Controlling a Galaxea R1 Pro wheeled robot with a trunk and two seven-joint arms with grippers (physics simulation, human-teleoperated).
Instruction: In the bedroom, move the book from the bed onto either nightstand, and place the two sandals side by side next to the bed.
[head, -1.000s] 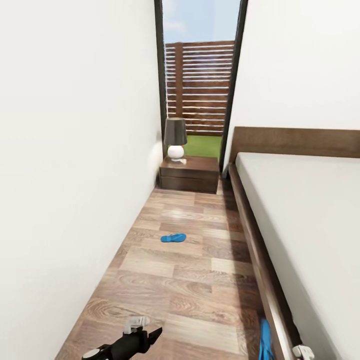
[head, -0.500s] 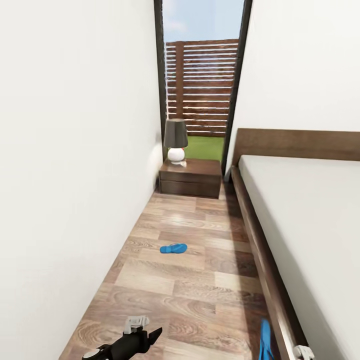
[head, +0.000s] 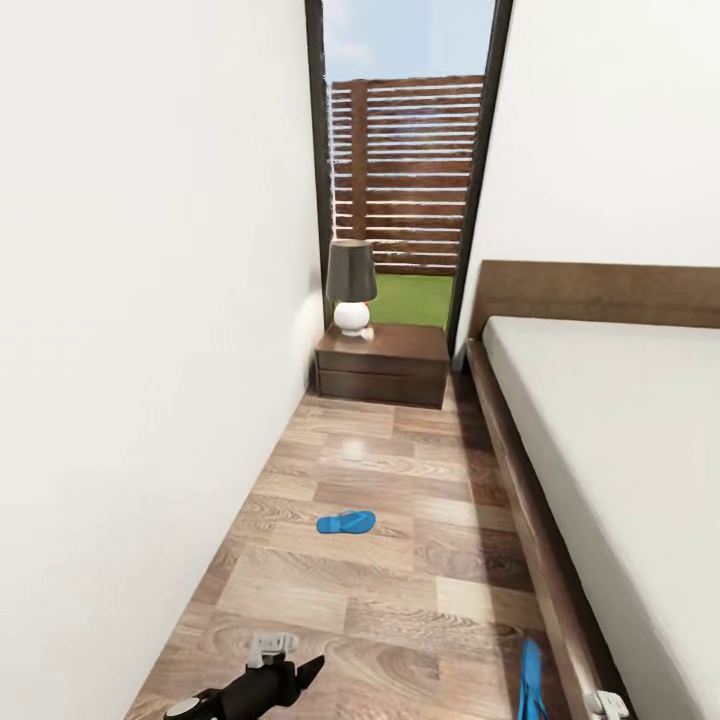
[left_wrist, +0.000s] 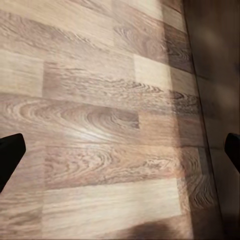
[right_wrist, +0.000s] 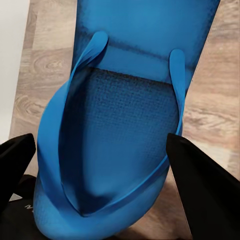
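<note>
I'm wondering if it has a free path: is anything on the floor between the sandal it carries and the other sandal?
Nothing visible: bare planks lie between the held sandal, by the bed, and the other sandal.

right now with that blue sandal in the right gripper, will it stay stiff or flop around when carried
The blue sandal looks thin and flat with slim toe straps, so it is probably light and somewhat bendy; its free end may droop. The right gripper's dark fingers sit on either side of it. The textured footbed probably helps against slipping, though the actual contact is hard to see.
</note>
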